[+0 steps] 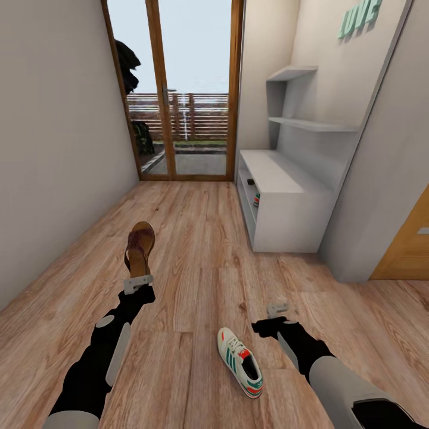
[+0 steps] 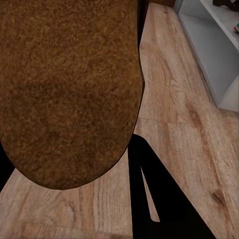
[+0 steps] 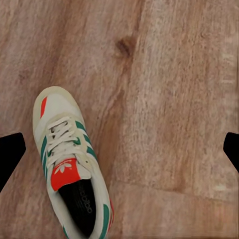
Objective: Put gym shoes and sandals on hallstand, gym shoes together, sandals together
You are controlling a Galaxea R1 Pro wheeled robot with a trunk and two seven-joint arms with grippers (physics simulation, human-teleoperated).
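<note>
My left gripper [image 1: 138, 279] is shut on the heel end of a dark brown sandal [image 1: 140, 243] and holds it off the corridor floor [image 1: 196, 238]. The sandal's sole [image 2: 69, 89] fills much of the left wrist view. One white gym shoe [image 1: 240, 361] with teal stripes and a red tongue lies on the floor by my right gripper [image 1: 277, 308]. That gripper hangs open above the shoe [image 3: 72, 169], fingertips [image 3: 10, 152] wide apart. The grey hallstand [image 1: 298, 208] stands ahead on the right. Another gym shoe [image 1: 257, 200] peeks from its shelf compartment. A small dark thing [image 1: 251, 182] lies in there too.
A glazed wooden door [image 1: 173, 89] closes the corridor's far end. A plain wall [image 1: 53, 149] runs along the left. A grey wall and an orange wooden door [image 1: 408, 244] stand at the right, past the hallstand. Open floor lies between me and the hallstand.
</note>
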